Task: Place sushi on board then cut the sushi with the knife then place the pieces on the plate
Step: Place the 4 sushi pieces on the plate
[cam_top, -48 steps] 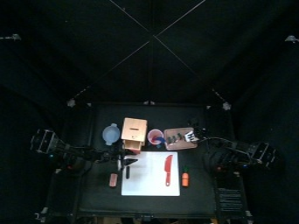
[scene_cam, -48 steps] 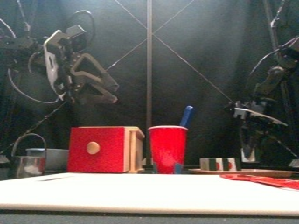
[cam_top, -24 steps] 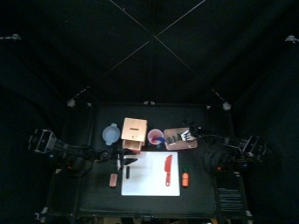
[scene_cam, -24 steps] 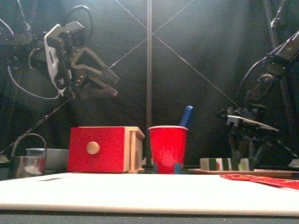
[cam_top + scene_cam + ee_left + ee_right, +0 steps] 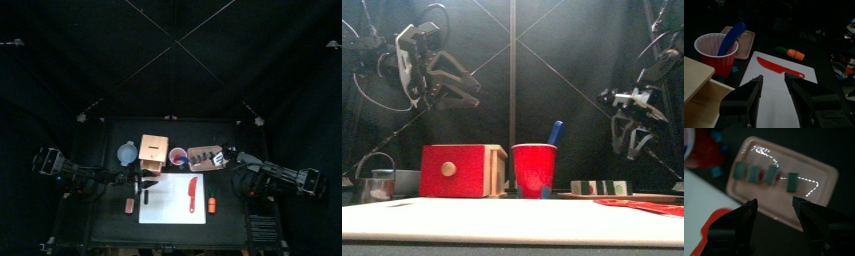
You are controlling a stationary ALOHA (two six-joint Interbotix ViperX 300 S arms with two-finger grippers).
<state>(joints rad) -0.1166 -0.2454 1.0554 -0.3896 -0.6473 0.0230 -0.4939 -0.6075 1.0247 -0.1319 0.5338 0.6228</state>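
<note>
Four dark green sushi pieces (image 5: 771, 174) are sitting in a row on the single pink tray (image 5: 815, 184), with the right gripper (image 5: 775, 201) hovering over them, jaws apart. One red knife (image 5: 781, 69) is lying on the white cutting board (image 5: 771, 105); one blue knife (image 5: 731, 37) is standing in the red cup (image 5: 716, 61). The left gripper (image 5: 774, 78) is hanging above the board, jaws apart and empty.

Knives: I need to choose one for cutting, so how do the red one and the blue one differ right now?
The red knife lies flat on the white board; the blue knife stands tilted in the red cup. The red knife shows its whole length; the blue knife's lower end is hidden inside the cup. Both are untouched.
</note>
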